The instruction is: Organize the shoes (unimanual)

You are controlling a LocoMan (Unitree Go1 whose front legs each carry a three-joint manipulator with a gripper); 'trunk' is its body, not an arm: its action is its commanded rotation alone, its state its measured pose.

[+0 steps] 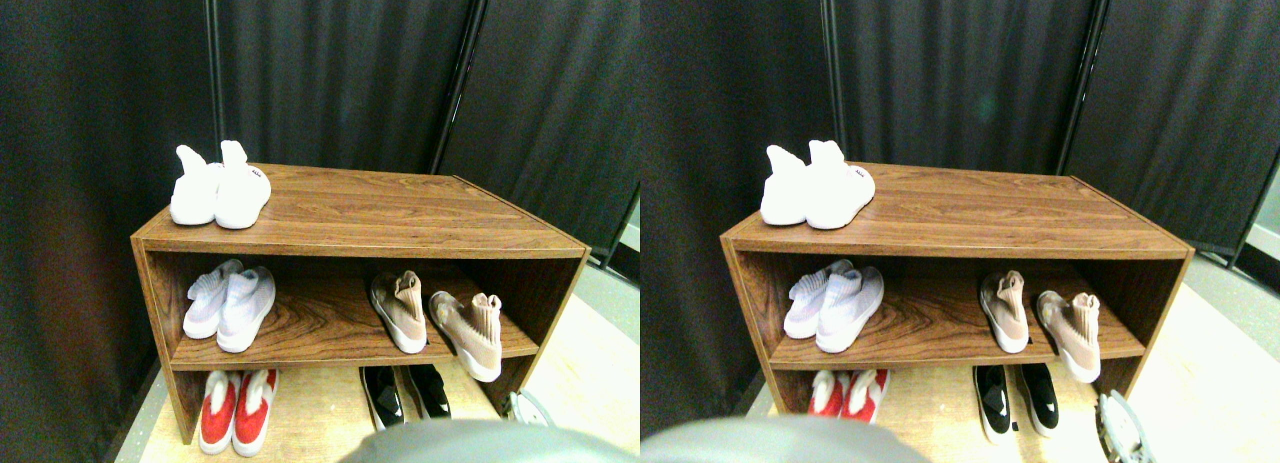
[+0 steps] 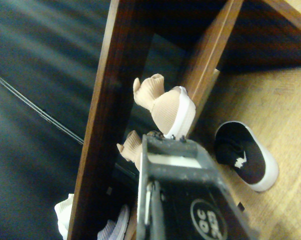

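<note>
r gripper [image 1: 527, 410] low by shelf end, jaw state can't tell. skewed tan knit high-collar sneaker [image 1: 468, 333] overhangs wooden shelf [image 1: 330, 348] edge; a nudge could drop it.

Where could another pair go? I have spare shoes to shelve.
Most room is on the shelf top, bare to the right of the white pair. The middle shelf has a gap between the pale pair and the tan pair. The floor gap between the red pair and the black pair is narrower.
</note>
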